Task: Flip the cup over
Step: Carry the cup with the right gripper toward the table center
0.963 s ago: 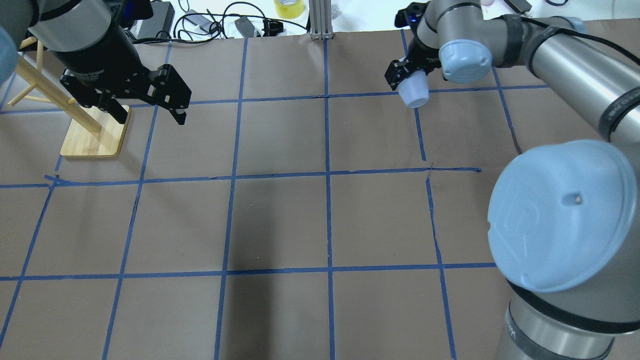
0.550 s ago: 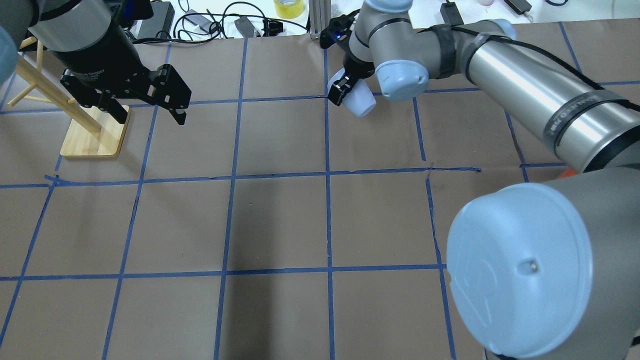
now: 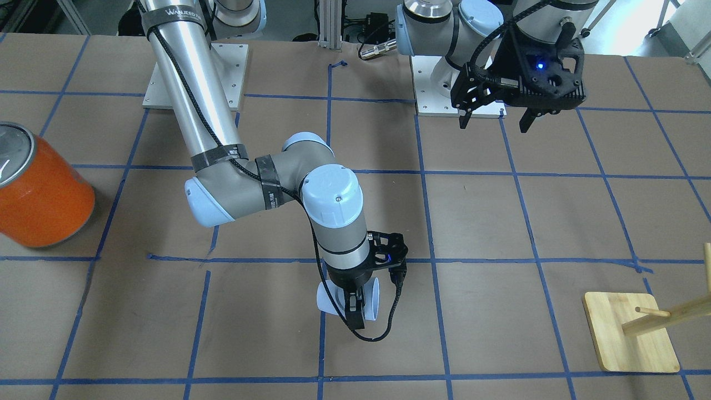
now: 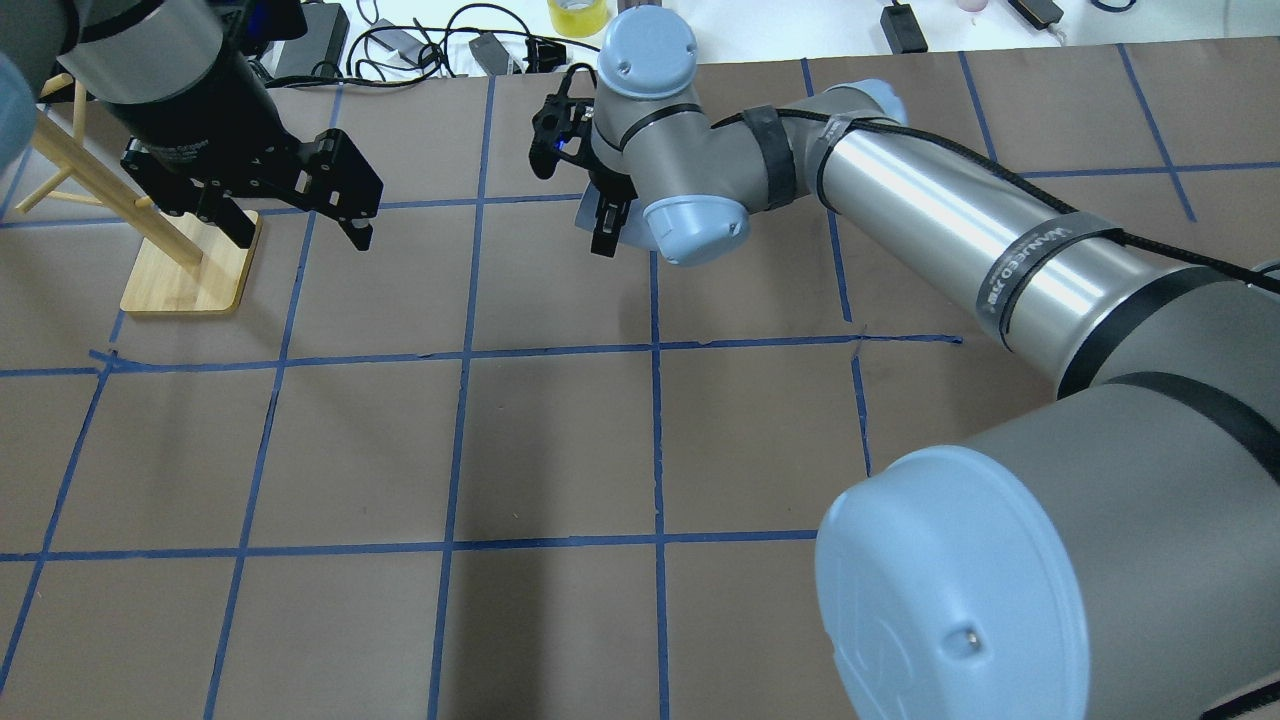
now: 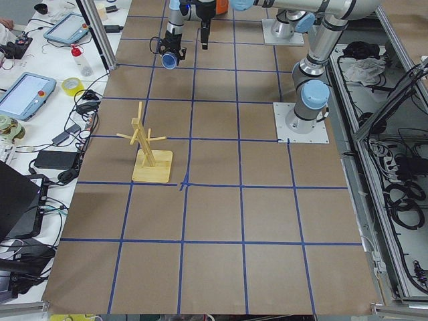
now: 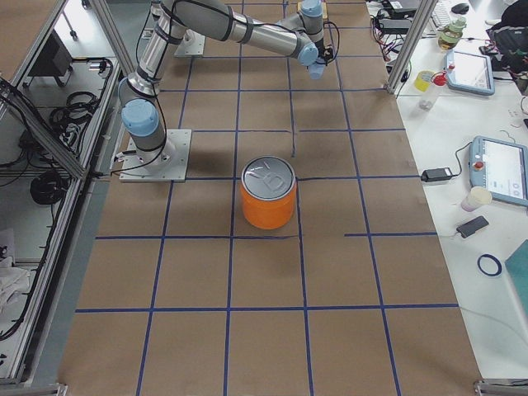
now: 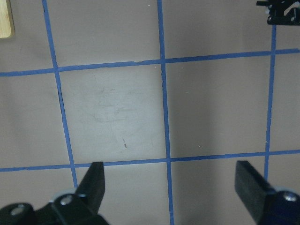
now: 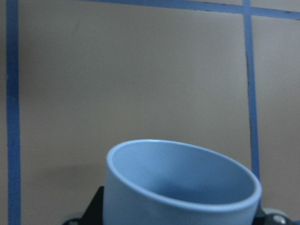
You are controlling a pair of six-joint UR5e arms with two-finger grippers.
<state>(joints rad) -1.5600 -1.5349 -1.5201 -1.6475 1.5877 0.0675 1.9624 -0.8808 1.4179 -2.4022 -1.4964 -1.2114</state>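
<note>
The cup (image 8: 180,187) is held in the right gripper (image 3: 354,312), whose jaws are clamped across its side wall. It hangs tilted over the table's (image 3: 500,222) middle squares on the side away from the robot. It looks like light, stiff, thin plastic and is probably slippery, so a hold on the wall below the rim seems soundest. Its blue inside is empty. The orange can (image 3: 44,205) stands well apart with its top closed. The left gripper (image 3: 493,123) hangs with its jaws wide and holds nothing.

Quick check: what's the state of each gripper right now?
Left gripper: open, holding nothing.
Right gripper: closed on the cup.
</note>
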